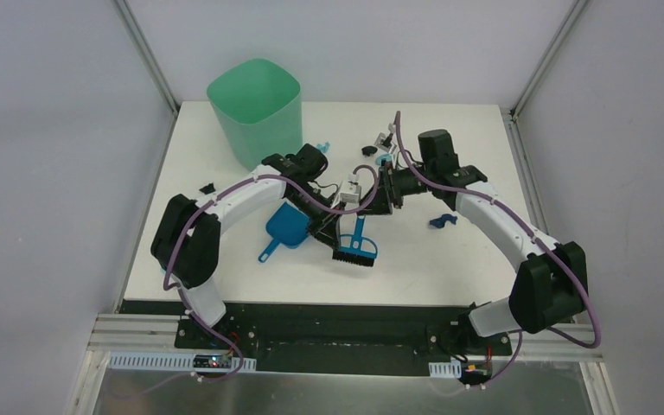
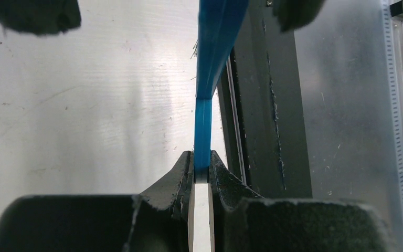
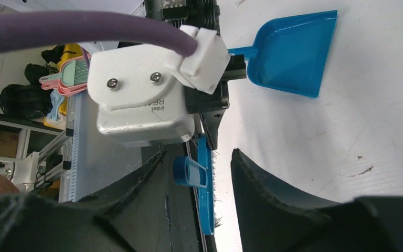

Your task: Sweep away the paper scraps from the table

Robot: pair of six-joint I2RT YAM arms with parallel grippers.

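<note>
Paper scraps lie spread over the white table point(image 1: 450, 268): a dark blue wad point(image 1: 442, 221), a black bit, light blue pieces point(image 1: 324, 147) and another black one point(image 1: 208, 187). My left gripper point(image 1: 328, 226) point(image 2: 202, 157) is shut on one end of the head of the blue hand brush point(image 1: 356, 245) point(image 2: 203, 126), whose black bristles point toward the front edge. The blue dustpan point(image 1: 286, 228) point(image 3: 291, 52) lies flat just left of the brush. My right gripper point(image 1: 386, 192) point(image 3: 198, 155) stands open just behind the left wrist. The brush point(image 3: 205, 194) shows in the gap between its fingers, touching neither.
A mint-green bin point(image 1: 255, 112) stands at the table's back left corner. The left arm's white wrist camera housing point(image 3: 141, 100) fills much of the right wrist view. The black front edge point(image 1: 311, 307) runs just below the brush.
</note>
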